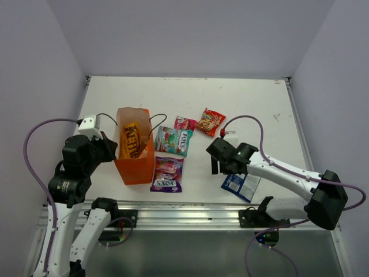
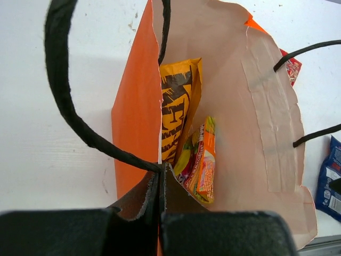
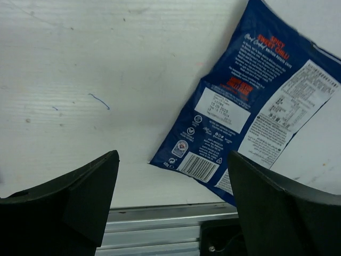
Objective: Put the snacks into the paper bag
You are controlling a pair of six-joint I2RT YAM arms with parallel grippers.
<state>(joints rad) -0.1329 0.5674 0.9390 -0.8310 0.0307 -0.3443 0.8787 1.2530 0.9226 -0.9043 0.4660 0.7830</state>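
paper bag (image 1: pixel 135 170) orange, pale inside | cord handles (image 2: pixel 58 80) black | yellow packet (image 2: pixel 178 101) brown lettering | blue packet (image 3: pixel 256 90) white panels | counter (image 1: pixel 190 95) white

Left gripper (image 2: pixel 160 181) bottom centre, pinched closed on near rim of paper bag (image 2: pixel 240 106). Bag mouth wide, pale inside. Orange-yellow packet (image 2: pixel 178 106) upright against left wall, small orange packet (image 2: pixel 205 165) touching it. Cord handle (image 2: pixel 64 90) loops upper left. Blue packet (image 2: pixel 330 181) on tabletop (image 2: pixel 53 170), right edge.

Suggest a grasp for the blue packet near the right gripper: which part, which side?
Probably the barcode corner of the blue packet: it lies flat, back up, with no raised body to pinch. Come from above; that corner sits between the fingers of the open right gripper.
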